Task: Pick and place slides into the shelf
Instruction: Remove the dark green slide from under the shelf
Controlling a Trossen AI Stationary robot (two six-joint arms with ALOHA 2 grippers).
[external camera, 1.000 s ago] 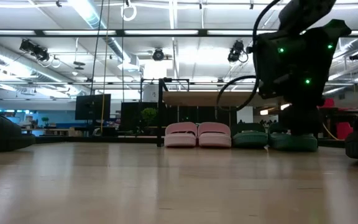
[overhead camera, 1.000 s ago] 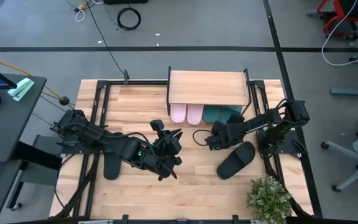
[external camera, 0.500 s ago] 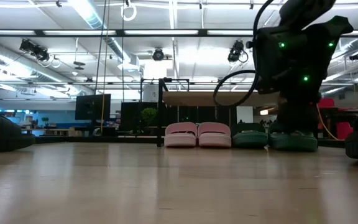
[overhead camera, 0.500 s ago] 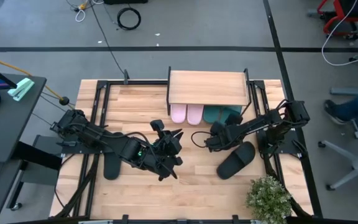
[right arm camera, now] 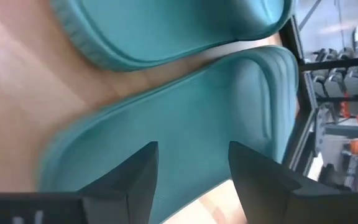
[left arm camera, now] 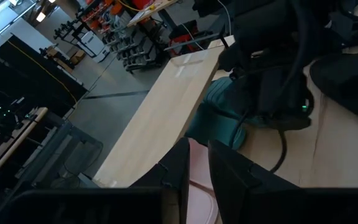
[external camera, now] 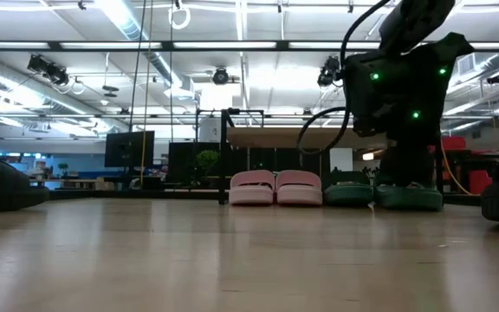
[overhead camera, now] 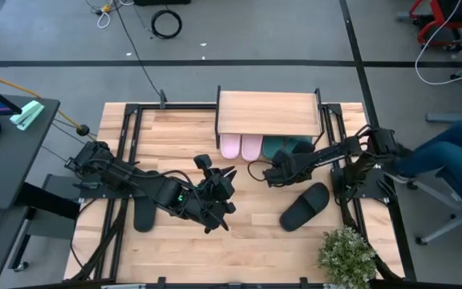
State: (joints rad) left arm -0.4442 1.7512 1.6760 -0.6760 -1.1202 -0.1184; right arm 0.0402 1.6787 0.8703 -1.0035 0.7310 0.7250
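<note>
High view puts my right pincer (overhead camera: 273, 172) at the shelf (overhead camera: 268, 112) mouth, fingers spread and holding nothing, just in front of the two teal slides (right arm camera: 185, 124) under the plank beside the pink pair (overhead camera: 241, 147). Two black slides, one (overhead camera: 304, 206) right and one (overhead camera: 143, 216) left, wait on open bench (overhead camera: 255, 249). My left pincer (overhead camera: 215, 193) idles mid-bench; it grips nothing. I judge backing out safe, minding the frame posts.

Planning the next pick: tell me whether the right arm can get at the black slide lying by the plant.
Probably yes. The black slide lies in the open on the table just beside the right gripper, which hangs open at the teal slides with nothing between them.
</note>
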